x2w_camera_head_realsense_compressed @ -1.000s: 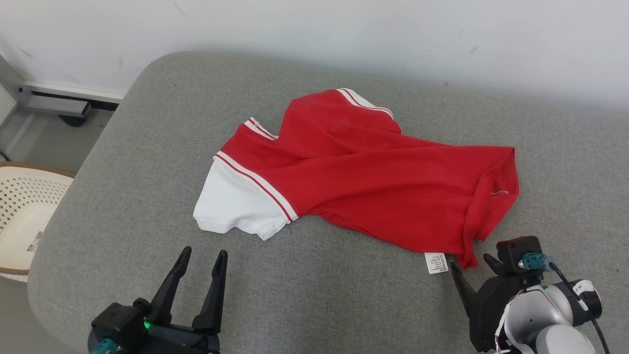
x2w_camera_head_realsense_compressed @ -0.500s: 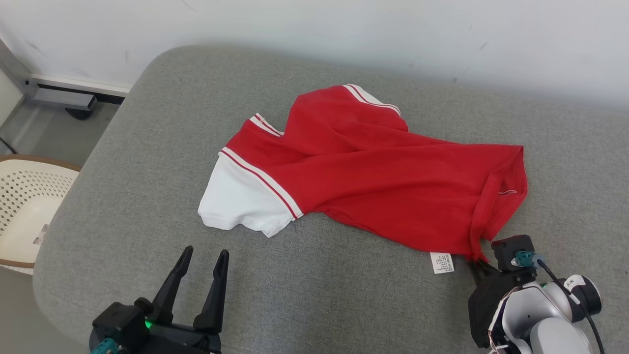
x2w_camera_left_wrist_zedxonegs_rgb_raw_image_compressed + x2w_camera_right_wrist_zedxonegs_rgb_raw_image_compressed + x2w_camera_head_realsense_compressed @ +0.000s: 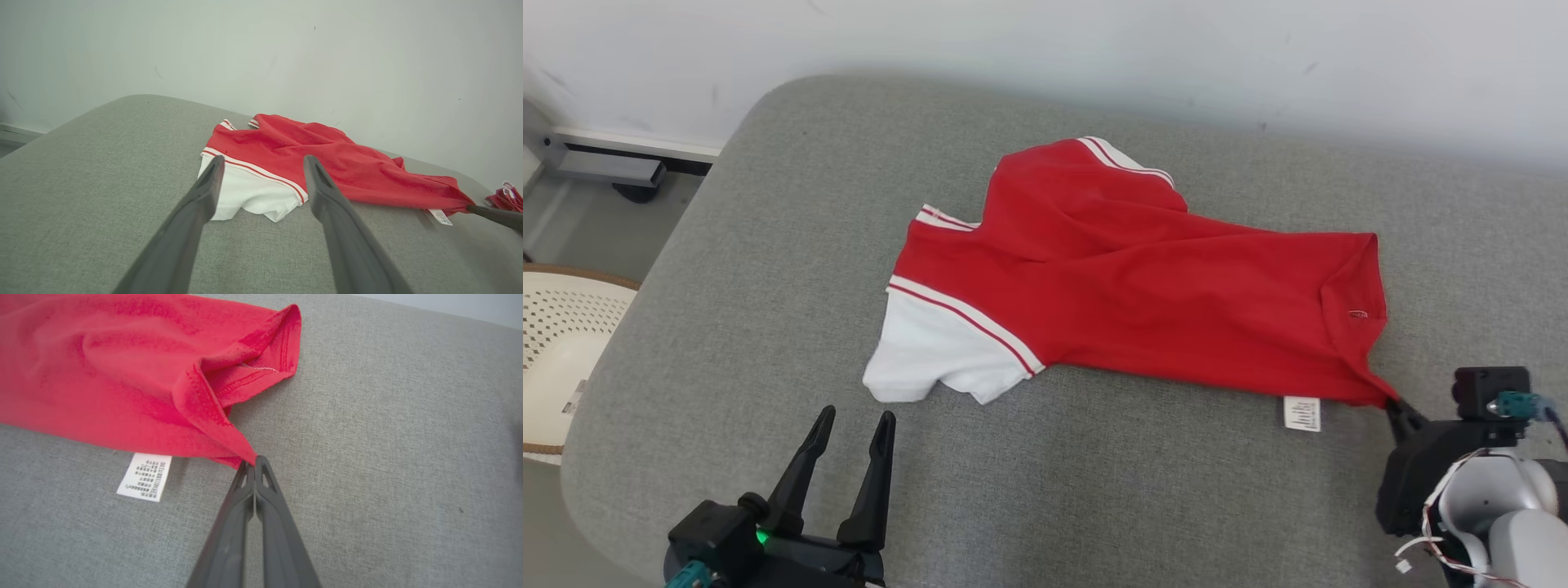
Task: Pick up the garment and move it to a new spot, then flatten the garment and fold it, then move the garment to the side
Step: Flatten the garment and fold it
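One garment (image 3: 1143, 302); one label (image 3: 1301, 412); one basket (image 3: 580, 314); two grippers (image 3: 858, 414) (image 3: 1393, 403).

Looks like a robotics lab or test room staged for laundry handling rather than a lived-in home. Shows a bare white wall (image 3: 1045, 49), scuffed and flecked with small dark marks. Holds a broad table (image 3: 768, 269) padded in plain grey woven fabric, rounded at the corner, standing near that wall. Carries a red-and-white T-shirt (image 3: 1143, 286) lying crumpled on the fabric, its white care label (image 3: 1301, 412) sticking out. Keeps a cream perforated laundry basket (image 3: 564, 343) with a brown rim beside the table at the left, lower than the tabletop. Includes a grey metal rail (image 3: 605, 167) on a dark foot, low against the wall, above a grey floor (image 3: 596, 229).
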You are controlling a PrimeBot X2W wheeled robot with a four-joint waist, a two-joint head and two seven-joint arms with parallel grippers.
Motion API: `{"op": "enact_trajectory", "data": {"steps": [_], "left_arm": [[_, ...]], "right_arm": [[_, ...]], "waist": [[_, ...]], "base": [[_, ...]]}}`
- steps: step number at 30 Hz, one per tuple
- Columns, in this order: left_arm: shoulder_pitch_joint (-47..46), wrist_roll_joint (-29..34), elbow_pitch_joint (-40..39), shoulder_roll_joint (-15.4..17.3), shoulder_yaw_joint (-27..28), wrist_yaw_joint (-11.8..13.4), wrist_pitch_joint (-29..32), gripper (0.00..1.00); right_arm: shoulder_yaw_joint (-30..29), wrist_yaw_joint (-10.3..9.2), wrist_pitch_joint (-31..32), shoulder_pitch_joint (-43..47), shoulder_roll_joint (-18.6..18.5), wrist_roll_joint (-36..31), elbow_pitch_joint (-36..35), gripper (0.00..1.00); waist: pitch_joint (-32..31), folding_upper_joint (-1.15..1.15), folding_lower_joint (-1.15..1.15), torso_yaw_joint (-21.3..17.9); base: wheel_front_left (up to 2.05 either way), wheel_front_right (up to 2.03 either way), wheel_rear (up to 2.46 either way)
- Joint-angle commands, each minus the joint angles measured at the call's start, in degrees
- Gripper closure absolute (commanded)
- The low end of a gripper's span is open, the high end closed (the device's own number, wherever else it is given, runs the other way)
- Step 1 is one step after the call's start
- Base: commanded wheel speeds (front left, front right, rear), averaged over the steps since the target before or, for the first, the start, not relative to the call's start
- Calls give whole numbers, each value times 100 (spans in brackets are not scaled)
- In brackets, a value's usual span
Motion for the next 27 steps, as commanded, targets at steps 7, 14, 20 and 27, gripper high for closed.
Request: {"op": "enact_trajectory", "data": {"steps": [7,14,20,27], "left_arm": [[-51,-14,7,50,7,13,-30,0],[-100,-42,21,73,-19,13,-30,0],[-72,-13,41,81,43,13,-30,0],[83,112,98,91,153,30,-30,0]], "right_arm": [[-494,-2,195,-91,-19,45,-73,100],[-584,-2,249,-8,-21,-204,173,0],[-742,-2,40,-128,-20,-160,226,0],[-763,-2,-258,-111,-21,509,191,0]], "waist": [[-9,0,0,-62],[14,0,0,-50],[-12,0,0,-58],[-231,0,0,-187]], "base": [[0,0,0],[0,0,0],[0,0,0],[0,0,0]]}}
